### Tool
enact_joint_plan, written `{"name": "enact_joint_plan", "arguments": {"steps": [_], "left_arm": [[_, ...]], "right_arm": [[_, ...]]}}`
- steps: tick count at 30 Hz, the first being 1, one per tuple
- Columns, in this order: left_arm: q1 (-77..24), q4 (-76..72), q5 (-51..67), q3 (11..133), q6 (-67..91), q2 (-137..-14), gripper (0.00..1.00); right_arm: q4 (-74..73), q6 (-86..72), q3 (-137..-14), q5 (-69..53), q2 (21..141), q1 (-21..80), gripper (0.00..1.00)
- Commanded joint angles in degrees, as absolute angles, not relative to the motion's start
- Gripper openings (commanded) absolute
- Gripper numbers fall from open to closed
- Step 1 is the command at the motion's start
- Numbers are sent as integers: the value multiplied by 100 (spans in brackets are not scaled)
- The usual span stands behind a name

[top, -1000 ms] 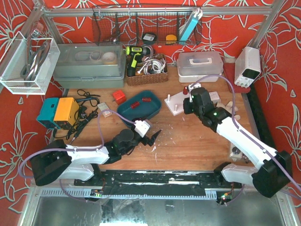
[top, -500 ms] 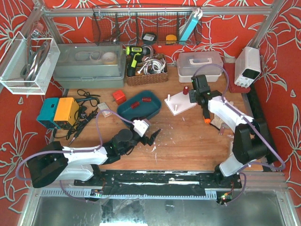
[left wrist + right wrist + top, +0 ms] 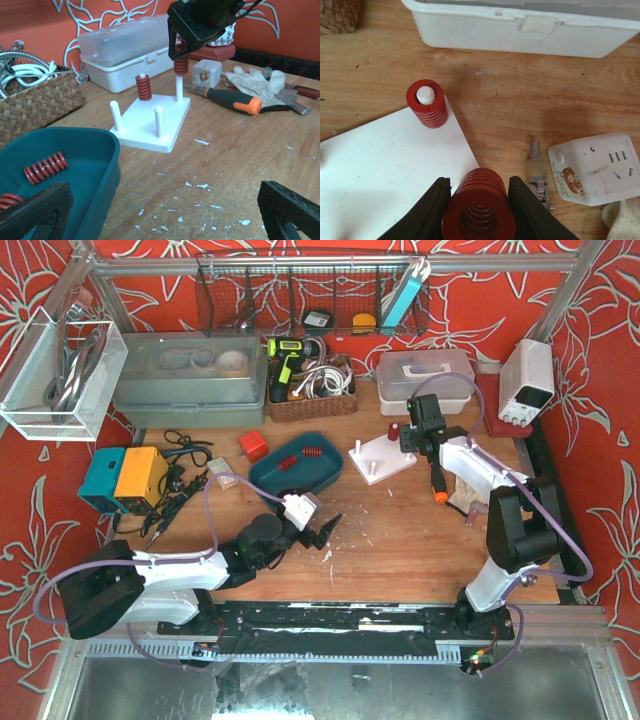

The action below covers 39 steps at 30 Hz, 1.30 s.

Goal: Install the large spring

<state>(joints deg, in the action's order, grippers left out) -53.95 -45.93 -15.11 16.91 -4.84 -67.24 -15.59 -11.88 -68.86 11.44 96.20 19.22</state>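
My right gripper [image 3: 480,212] is shut on the large red spring [image 3: 480,210], holding it upright by its sides. In the left wrist view this large spring [image 3: 181,64] sits at the top of the back right peg [image 3: 179,90] of the white peg board [image 3: 172,132], with bare peg showing below it. A smaller red spring [image 3: 426,104] is on the neighbouring peg. From above, the right gripper [image 3: 408,443] is over the board's [image 3: 385,458] far right corner. My left gripper [image 3: 320,530] is open low over the table, beside the teal tray [image 3: 268,478].
The teal tray [image 3: 107,165] holds more red springs [image 3: 46,168]. An orange-handled screwdriver [image 3: 232,100], a white power cube [image 3: 595,167], a small metal fitting [image 3: 536,170] and a glove [image 3: 255,82] lie right of the board. A white lidded box [image 3: 530,30] stands behind it.
The right arm has folded up closer to the board, carrying the large spring toward the back right peg. The left arm has stayed still and open.
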Motion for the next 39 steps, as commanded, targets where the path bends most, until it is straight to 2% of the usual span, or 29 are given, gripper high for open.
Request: {"name": "enact_joint_plan", "arguments": {"steps": [1, 17, 19, 28, 33, 39], "left_arm": [[-5379, -4719, -1536, 1756, -474, -6736, 100], [-5379, -4682, -1529, 1800, -509, -6809, 100], [-5379, -4684, -1529, 1802, -516, -6814, 100], [-5379, -4671, -1535, 1806, -536, -6831, 100], [-5379, -4675, -1547, 1818, -543, -6856, 100], [-5377, -4641, -1564, 1827, -554, -6845, 100]], "right_arm": [[-1417, -1292, -7076, 994, 9615, 1916, 0], [-1335, -1261, -7098, 980, 10198, 1901, 1], [-1307, -1280, -7093, 977, 10264, 1904, 6], [-1427, -1336, -7223, 1006, 10437, 1891, 39], [-1755, -1346, -7404, 1044, 10324, 1885, 52], [-2268, -1370, -7510, 768, 9853, 1889, 62]]}}
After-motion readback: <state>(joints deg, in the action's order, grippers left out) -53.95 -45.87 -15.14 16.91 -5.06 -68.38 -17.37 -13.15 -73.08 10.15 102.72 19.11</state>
